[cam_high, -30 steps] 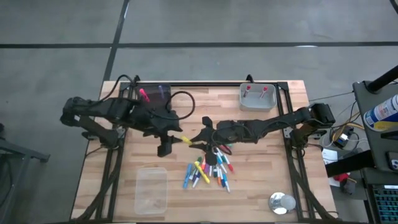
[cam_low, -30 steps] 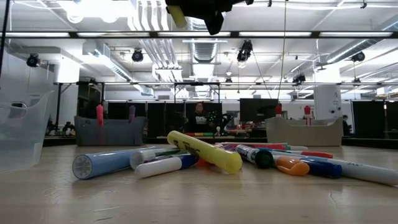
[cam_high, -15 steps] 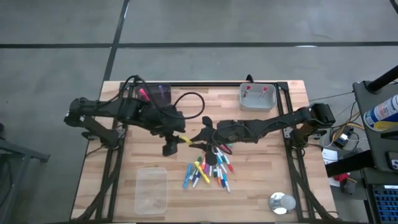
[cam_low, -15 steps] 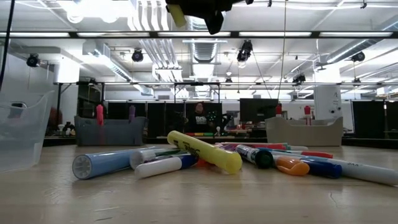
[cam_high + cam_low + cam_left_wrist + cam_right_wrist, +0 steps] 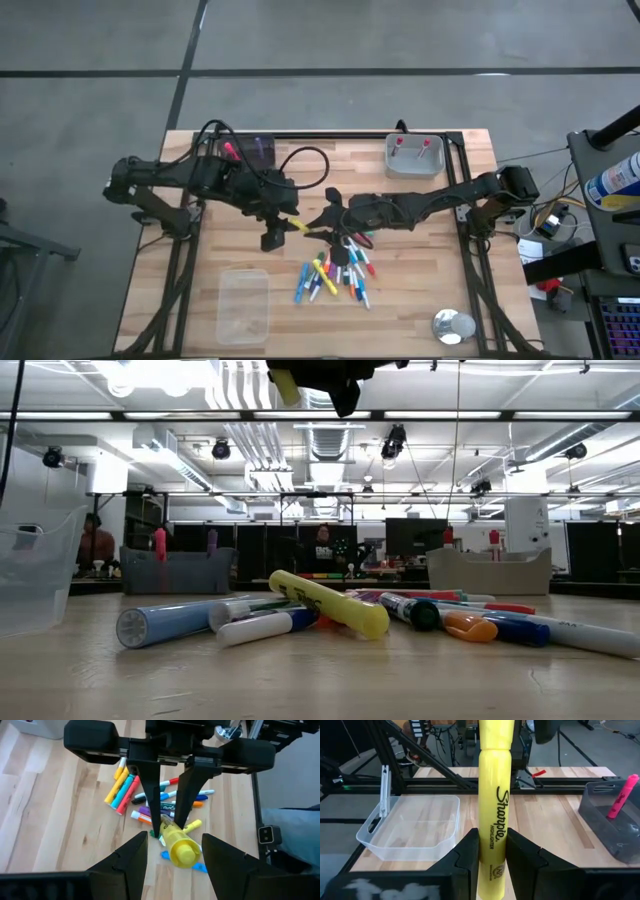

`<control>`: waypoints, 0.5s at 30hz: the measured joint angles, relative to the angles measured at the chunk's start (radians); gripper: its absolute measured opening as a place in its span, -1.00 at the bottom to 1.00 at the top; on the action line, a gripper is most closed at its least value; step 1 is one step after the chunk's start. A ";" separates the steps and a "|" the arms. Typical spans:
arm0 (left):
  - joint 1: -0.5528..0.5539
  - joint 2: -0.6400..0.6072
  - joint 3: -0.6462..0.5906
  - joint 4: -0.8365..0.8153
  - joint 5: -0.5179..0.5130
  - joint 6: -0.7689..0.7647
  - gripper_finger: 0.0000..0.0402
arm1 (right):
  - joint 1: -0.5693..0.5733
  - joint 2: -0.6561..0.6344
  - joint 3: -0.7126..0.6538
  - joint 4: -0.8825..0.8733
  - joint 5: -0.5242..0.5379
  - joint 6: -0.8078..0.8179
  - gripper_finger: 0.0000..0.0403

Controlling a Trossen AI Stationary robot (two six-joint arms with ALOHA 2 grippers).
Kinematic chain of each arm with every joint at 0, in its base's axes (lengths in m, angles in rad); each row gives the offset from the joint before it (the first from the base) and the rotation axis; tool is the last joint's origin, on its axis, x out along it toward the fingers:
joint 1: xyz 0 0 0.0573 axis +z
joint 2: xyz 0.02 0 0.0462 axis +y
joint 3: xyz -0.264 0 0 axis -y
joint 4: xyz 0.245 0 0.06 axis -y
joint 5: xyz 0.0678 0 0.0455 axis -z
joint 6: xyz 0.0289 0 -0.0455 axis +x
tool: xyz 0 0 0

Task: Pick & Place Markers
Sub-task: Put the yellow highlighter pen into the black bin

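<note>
— Over mid-table, what does the right gripper [image 5: 312, 222] hold?
— Its fingers pinch a yellow marker [image 5: 493, 815], long axis running straight out past the tips toward the left gripper [image 5: 170, 854] — held tight by its barrel. The other markers [image 5: 338, 275] lie jumbled below, just beside.

Arms: two
Bins on table: three, namely clear tub [image 5: 244, 305], dark bin [image 5: 250, 150], grey bin [image 5: 414, 158]
Markers [image 5: 335, 274]: about a dozen in the loose pile
Markers in grey bin: two
Yellow highlighter [image 5: 492, 810] held aloft: one
</note>
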 joint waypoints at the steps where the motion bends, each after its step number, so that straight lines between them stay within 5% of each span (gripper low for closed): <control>1: 0.000 0.000 -0.001 0.000 0.001 0.000 -0.09 | 0.000 0.000 0.000 0.000 0.000 0.000 -0.63; 15: 0.000 0.000 -0.001 0.002 0.002 0.001 -0.35 | 0.000 0.007 -0.005 0.014 0.001 0.004 -0.63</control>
